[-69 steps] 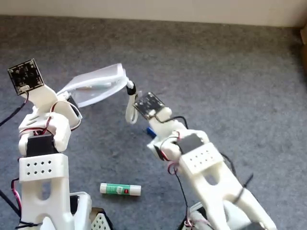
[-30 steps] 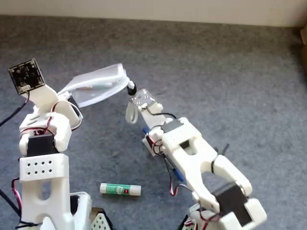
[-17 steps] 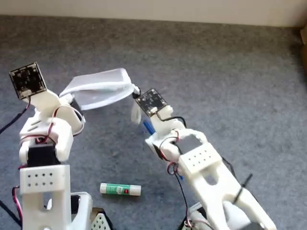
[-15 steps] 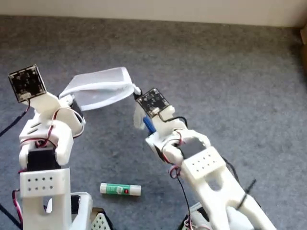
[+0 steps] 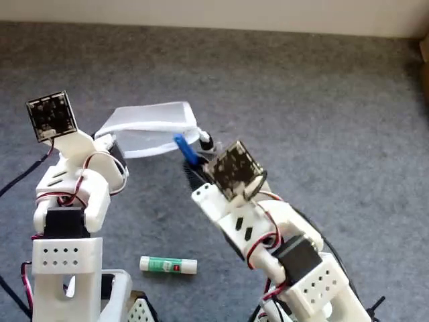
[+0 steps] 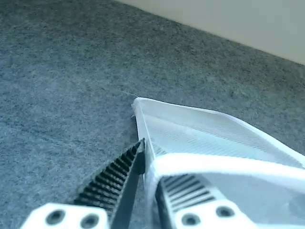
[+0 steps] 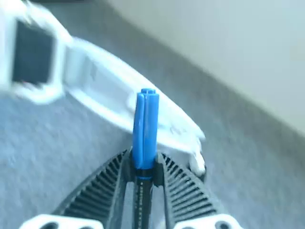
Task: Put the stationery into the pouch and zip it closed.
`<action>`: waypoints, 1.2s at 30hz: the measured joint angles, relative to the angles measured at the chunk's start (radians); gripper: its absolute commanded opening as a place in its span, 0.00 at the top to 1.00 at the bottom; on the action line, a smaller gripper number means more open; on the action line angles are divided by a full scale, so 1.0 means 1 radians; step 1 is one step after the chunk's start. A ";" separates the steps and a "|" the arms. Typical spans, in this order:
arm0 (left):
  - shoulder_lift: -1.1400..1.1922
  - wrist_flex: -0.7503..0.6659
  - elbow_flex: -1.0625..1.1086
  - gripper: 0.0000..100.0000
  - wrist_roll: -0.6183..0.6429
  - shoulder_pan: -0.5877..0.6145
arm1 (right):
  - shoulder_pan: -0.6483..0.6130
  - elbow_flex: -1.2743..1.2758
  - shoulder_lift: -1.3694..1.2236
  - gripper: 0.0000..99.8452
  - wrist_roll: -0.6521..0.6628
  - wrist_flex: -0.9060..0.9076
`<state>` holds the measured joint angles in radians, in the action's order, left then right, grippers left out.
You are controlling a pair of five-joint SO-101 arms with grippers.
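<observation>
Clasping a blue plastic pen (image 7: 144, 129), the right gripper (image 7: 143, 161) sits mid-frame; the left gripper (image 6: 148, 164) pinches a translucent white pouch (image 5: 151, 127). Grey carpet (image 5: 335, 100) lies beneath.

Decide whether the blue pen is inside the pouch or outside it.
Outside. The blue pen is clamped in the right gripper, its whole cap end showing against the rim of the pouch.

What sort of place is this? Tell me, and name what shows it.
Likely an indoor hobby or lab robot setup. Grey carpet-like fabric covers the work surface, a pale wall bounds its far edge, and a glue stick lies loose on it.
</observation>
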<state>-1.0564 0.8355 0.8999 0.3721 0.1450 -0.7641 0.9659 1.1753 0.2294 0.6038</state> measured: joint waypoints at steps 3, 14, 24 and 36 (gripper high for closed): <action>0.000 0.000 0.000 0.99 0.000 0.000 | -0.046 0.000 0.003 1.00 0.000 -0.100; 0.000 0.000 0.000 0.99 0.000 0.000 | -0.141 -0.120 -0.057 1.00 0.000 -0.391; 0.000 0.000 0.000 0.99 0.000 0.000 | -0.144 -0.074 -0.098 1.00 0.000 -0.855; 0.000 0.000 0.000 0.99 0.000 0.002 | -0.104 0.207 -0.333 1.00 0.000 -1.401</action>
<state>-1.0564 0.8355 0.8999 0.3721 0.1465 -0.8684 1.1730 0.8424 0.2294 -0.7971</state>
